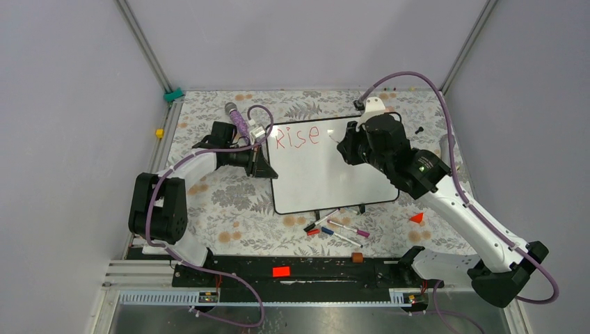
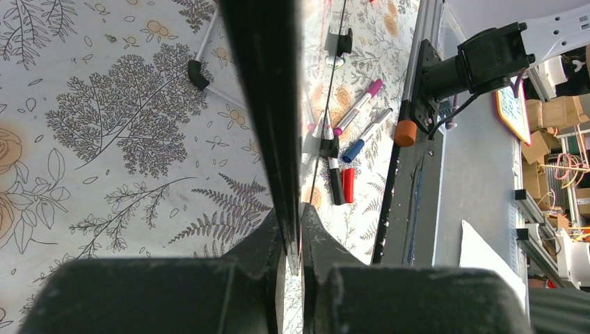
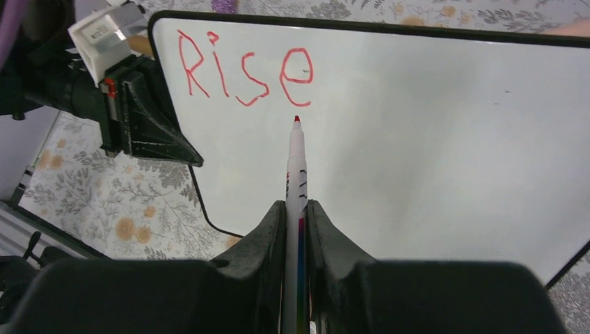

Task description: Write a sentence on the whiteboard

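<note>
The whiteboard point(image 1: 334, 174) lies in the middle of the table, its surface also filling the right wrist view point(image 3: 431, 139). The sentence reads only "Rise" in red at the board's top left point(image 1: 297, 136), also plain in the right wrist view point(image 3: 243, 73). My left gripper point(image 1: 263, 165) is shut on the board's left edge; the left wrist view shows that edge point(image 2: 268, 104) end-on between my left gripper's point(image 2: 299, 223) jaws. My right gripper point(image 1: 346, 146) is shut on a white marker point(image 3: 296, 174) with its red tip just right of the "e", over the board.
Several capped markers point(image 1: 337, 228) and a red cap lie on the floral cloth below the board's near edge. A small red triangle point(image 1: 417, 218) lies at the right. A purple-handled object point(image 1: 236, 117) rests left of the board. The black rail point(image 1: 299, 273) runs along the near edge.
</note>
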Controlling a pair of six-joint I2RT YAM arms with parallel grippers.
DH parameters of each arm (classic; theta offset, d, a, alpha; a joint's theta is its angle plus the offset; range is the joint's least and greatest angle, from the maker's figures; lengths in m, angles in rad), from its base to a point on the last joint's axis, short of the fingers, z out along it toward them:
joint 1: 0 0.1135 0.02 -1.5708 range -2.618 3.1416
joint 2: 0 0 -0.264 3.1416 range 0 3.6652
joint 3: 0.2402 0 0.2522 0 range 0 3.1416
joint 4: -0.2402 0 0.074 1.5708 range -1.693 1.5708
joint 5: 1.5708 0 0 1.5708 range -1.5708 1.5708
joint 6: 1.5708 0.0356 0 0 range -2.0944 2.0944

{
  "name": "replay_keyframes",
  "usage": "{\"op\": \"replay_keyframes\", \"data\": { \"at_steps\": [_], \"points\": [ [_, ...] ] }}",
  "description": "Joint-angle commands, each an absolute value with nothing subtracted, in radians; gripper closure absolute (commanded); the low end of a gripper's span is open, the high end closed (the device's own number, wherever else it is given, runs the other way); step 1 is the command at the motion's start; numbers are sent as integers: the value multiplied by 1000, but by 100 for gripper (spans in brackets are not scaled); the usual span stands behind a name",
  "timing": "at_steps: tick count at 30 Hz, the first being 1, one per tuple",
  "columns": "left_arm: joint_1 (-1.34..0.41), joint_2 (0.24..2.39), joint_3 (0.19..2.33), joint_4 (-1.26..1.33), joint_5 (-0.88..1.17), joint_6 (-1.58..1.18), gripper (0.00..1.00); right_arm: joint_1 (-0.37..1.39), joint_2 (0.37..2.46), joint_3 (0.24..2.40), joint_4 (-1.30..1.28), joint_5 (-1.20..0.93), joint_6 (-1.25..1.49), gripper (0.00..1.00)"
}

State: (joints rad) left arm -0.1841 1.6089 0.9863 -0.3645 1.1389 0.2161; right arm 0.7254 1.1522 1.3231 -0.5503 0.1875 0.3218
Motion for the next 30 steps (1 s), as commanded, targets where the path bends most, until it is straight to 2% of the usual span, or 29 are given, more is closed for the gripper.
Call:
{"op": "replay_keyframes", "data": {
  "at_steps": [1,6,15,30],
  "points": [
    [-188,1609,977,-360,917,239,100,711,1108,1299,-581,287,307,100],
    [-188,1603,961,-332,917,203,100,679,1109,1283,-592,289,305,100],
    [-188,1578,926,-268,923,165,100,660,1187,1380,-627,273,317,100],
    [-188,1563,909,-241,880,125,100,660,1193,1346,-610,197,325,100]
  ]
}}
